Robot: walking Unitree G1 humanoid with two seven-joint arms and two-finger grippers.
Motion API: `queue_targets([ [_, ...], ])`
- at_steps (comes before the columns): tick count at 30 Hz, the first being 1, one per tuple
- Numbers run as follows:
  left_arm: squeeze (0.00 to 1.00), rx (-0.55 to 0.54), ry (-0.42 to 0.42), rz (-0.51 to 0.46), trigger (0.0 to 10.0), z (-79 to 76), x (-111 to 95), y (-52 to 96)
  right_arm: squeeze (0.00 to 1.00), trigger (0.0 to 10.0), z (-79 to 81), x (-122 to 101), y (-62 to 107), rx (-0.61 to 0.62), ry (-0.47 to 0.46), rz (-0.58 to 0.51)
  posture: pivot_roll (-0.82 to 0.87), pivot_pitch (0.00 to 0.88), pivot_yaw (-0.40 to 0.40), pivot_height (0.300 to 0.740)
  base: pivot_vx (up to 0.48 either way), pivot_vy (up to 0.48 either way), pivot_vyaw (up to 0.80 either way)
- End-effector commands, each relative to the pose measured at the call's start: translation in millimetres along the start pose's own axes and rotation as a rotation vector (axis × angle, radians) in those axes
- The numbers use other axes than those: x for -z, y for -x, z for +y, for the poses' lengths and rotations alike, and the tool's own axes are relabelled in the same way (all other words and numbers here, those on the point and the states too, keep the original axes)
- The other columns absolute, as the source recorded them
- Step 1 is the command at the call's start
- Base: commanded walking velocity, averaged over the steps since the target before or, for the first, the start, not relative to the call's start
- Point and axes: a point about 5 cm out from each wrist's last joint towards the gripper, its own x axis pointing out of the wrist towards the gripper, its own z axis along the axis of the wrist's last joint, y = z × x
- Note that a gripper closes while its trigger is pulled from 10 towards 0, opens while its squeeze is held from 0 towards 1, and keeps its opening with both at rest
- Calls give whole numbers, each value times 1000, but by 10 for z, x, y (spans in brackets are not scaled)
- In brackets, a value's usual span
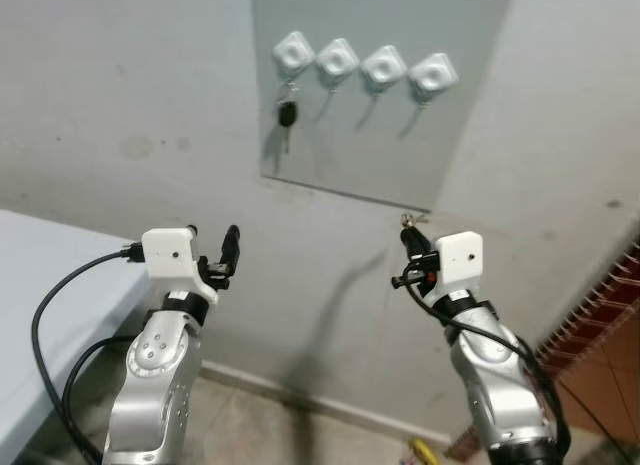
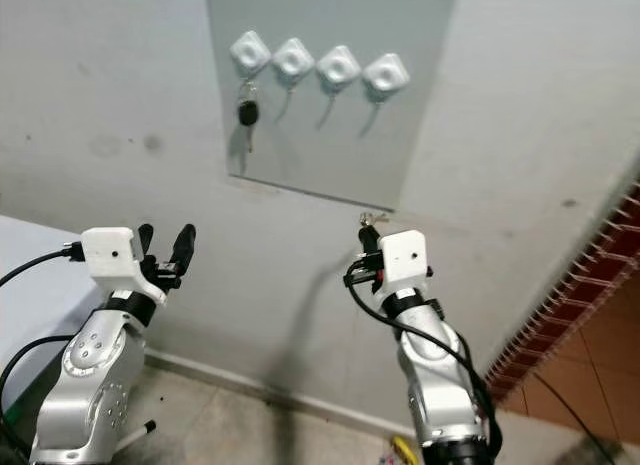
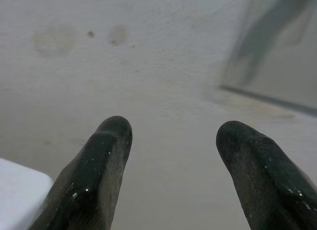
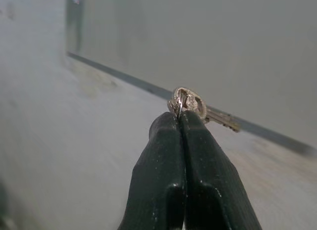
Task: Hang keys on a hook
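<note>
Right wrist view shows my right gripper [image 4: 182, 116] pinched fully closed on the small brass-coloured metal key [image 4: 190, 102], low beneath the four white wall hooks [image 1: 362, 64]. I judge it light, stiff and slippery, best held by its head. My left gripper [image 3: 171, 141] is spread, empty.

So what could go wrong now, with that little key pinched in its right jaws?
The right gripper pinches the key only by the edge of its head, so it could twist or drop. The hooks sit well above it, a long reach. The leftmost hook already holds a black key, which a careless approach might knock.
</note>
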Motion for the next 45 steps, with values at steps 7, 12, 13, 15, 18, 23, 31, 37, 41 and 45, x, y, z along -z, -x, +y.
queue_targets([
  [7, 0, 73, -82, -33, 10000, -162, -72, -44, 0, 10000, -113, -51, 25, 26, 18, -14, -65, 0, -64, 728, 0, 0, 0],
  [12, 0, 130, -171, -42, 10000, -224, -90, -57, 0, 10000, -112, -58, 19, 21, 18, -15, -65, 0, -64, 728, 0, 0, 0],
  [13, 0, 130, -171, -42, 10000, -224, -90, -57, 0, 10000, -112, -58, 19, 21, 18, -15, -65, 0, -64, 728, 0, 0, 0],
  [15, 0, 214, -166, -74, 10000, -340, -154, -64, 0, 10000, -110, -114, -1, 0, 11, -42, -69, 6, -63, 728, 0, 0, 0],
  [18, 0, 380, -215, -152, 10000, -612, -312, -65, 0, 10000, -109, -414, -85, -78, -25, -170, -77, 8, -60, 728, 0, 0, 0],
  [23, 0, 425, -219, -173, 10000, -700, -380, -93, 0, 10000, -128, -620, -161, -104, -34, -246, -80, 9, -57, 728, 0, 0, 0],
  [31, 0, 463, -214, -192, 10000, -732, -482, -107, 0, 10000, -152, -917, -284, -136, -36, -338, -89, 13, -51, 728, 0, 0, 0],
  [37, 0, 470, -206, -219, 10000, -763, -575, -125, 0, 10000, -231, -1055, -345, -131, -57, -371, -85, 15, -57, 728, 0, 0, 0],
  [41, 0, 469, -203, -226, 10000, -774, -607, -130, 0, 10000, -274, -1087, -377, -129, -109, -370, -84, 17, -58, 728, 0, 0, 0],
  [45, 0, 468, -202, -227, 10000, -772, -612, -127, 0, 10000, -313, -1108, -387, -141, -166, -371, -84, 16, -58, 728, 0, 0, 0],
])
